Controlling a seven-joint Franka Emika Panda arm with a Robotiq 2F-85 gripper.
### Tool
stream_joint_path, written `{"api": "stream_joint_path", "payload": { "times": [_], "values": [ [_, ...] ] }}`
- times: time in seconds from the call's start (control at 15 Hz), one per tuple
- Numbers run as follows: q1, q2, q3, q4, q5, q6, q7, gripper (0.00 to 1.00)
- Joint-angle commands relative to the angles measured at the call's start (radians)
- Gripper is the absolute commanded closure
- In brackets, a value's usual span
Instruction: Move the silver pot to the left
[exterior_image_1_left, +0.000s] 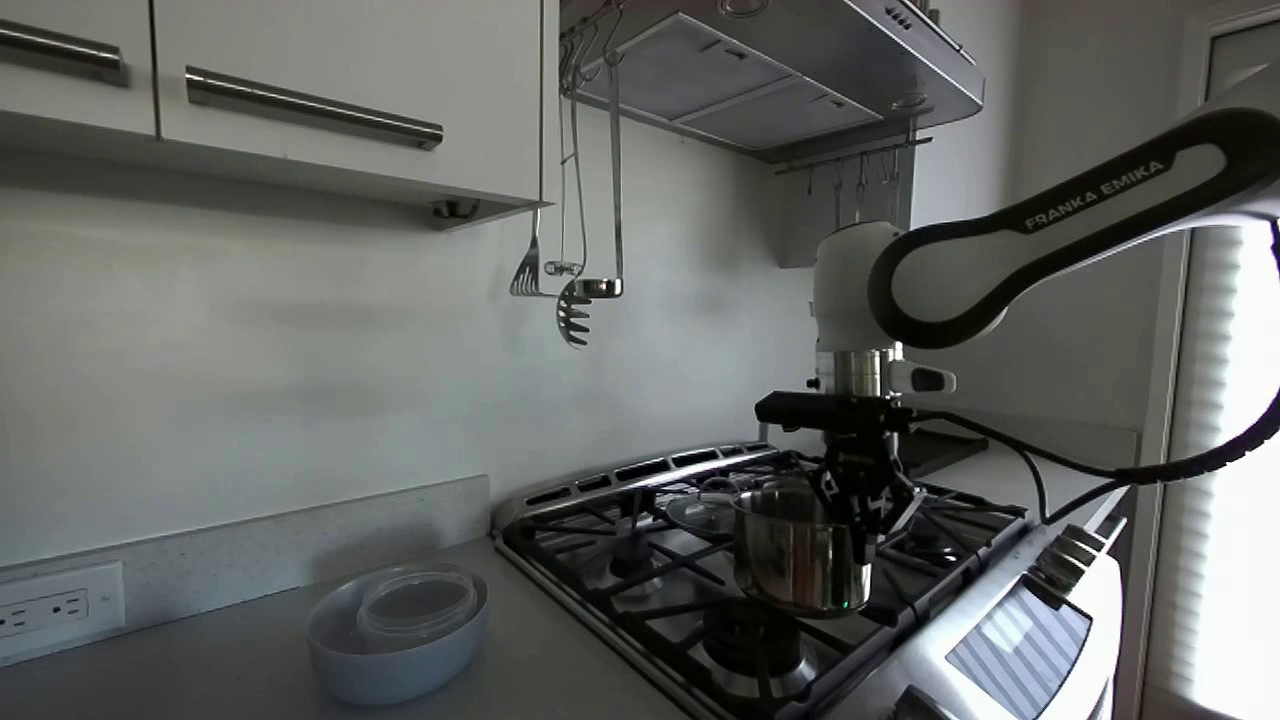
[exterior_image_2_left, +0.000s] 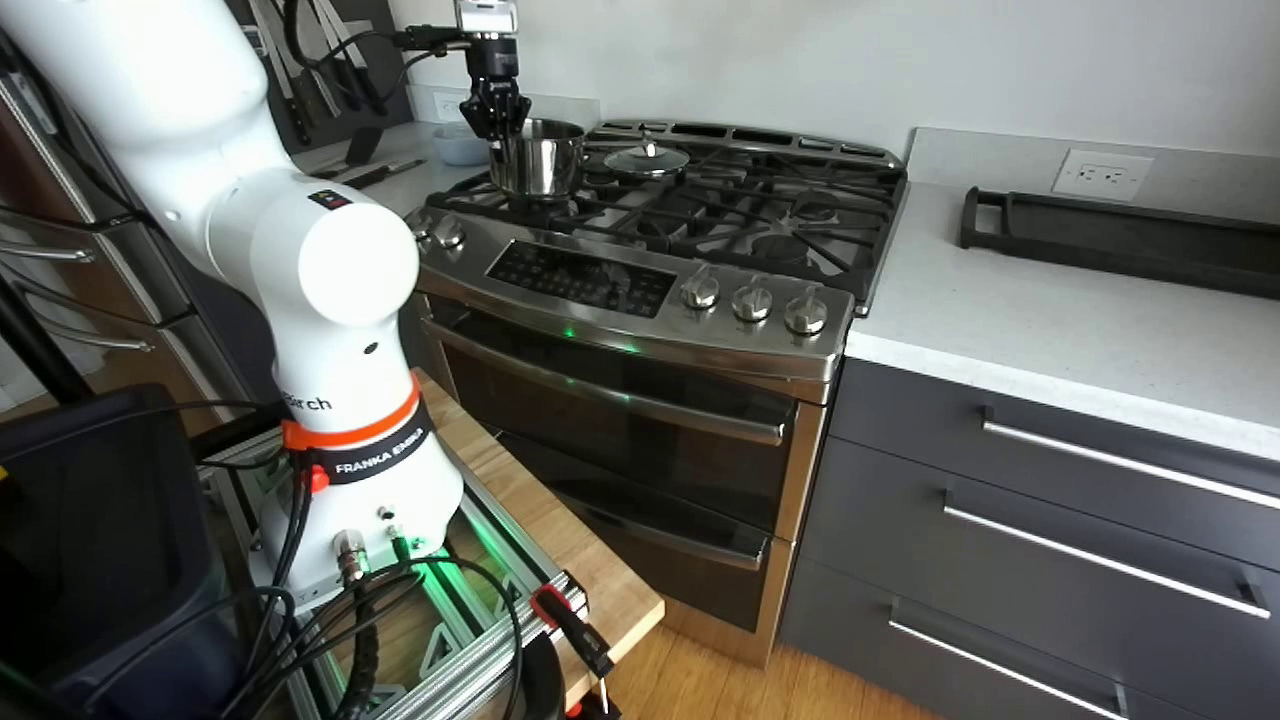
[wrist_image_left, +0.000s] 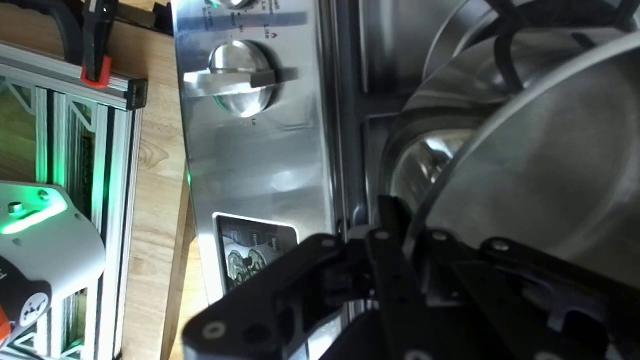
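The silver pot (exterior_image_1_left: 795, 560) is a shiny steel cylinder at the near-left burner of the stove in an exterior view; it also shows in an exterior view (exterior_image_2_left: 552, 165). In the wrist view the pot (wrist_image_left: 540, 175) fills the right side, and its inside looks empty. My gripper (exterior_image_1_left: 862, 540) has one finger inside and one outside the pot wall; it also shows in an exterior view (exterior_image_2_left: 502, 140). In the wrist view the rim runs between the fingers of the gripper (wrist_image_left: 407, 230), which are closed on it. The pot looks slightly tilted and raised over the burner; the exact gap is unclear.
A glass lid (exterior_image_2_left: 647, 160) lies on the grates beside the pot. Pale stacked dishes (exterior_image_1_left: 395, 660) stand on the counter beyond the stove edge. A black griddle tray (exterior_image_2_left: 1130, 240) lies on the opposite counter. Utensils (exterior_image_1_left: 590, 290) hang by the range hood (exterior_image_1_left: 760, 90).
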Motion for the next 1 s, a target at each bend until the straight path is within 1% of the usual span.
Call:
{"api": "stream_joint_path", "payload": {
  "times": [0.0,0.2,0.27,0.33,0.73,0.8,0.93],
  "values": [
    [0.018,0.023,0.006,0.012,0.018,0.035,-0.005,0.99],
    [0.026,0.035,0.007,0.021,0.014,0.026,-0.023,0.99],
    [0.027,0.039,0.007,0.024,0.013,0.022,-0.027,0.7],
    [0.028,0.042,0.007,0.026,0.012,0.021,-0.032,0.69],
    [0.031,0.056,0.004,0.036,0.001,0.016,-0.049,0.27],
    [0.028,0.05,0.004,0.039,-0.012,0.015,-0.047,0.18],
    [0.022,0.039,0.0,0.061,-0.048,-0.003,-0.055,0.05]
  ]
}}
